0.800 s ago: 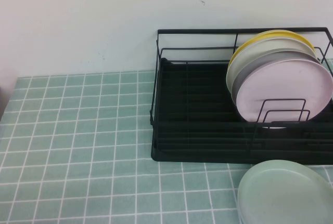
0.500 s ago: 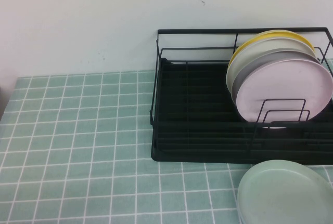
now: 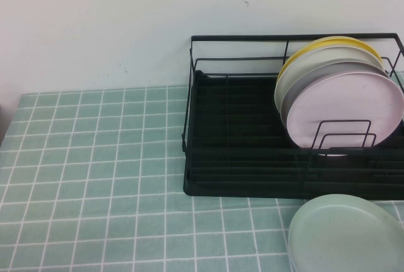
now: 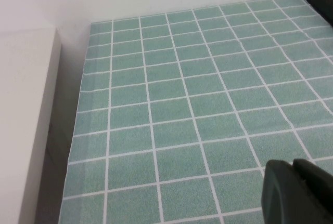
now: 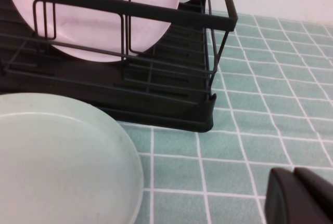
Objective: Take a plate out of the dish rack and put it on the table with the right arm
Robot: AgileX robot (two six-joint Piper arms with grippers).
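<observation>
The pale pink plate (image 3: 346, 109) stands upright at the front of a row of plates in the black wire dish rack (image 3: 252, 158), at the right of the tiled table (image 3: 95, 158). It also shows in the right wrist view (image 5: 99, 11) behind the rack's wires (image 5: 171, 78). Neither arm shows in the high view. My right gripper (image 5: 294, 174) is shut and empty, low over the tiles beside the rack. My left gripper (image 4: 292, 166) is shut and empty over bare tiles at the left.
A pale green plate (image 3: 347, 234) lies flat on the table in front of the rack, also in the right wrist view (image 5: 57, 156). A grey, a white and a yellow plate (image 3: 328, 43) stand behind the pink one. A white wall runs along the back.
</observation>
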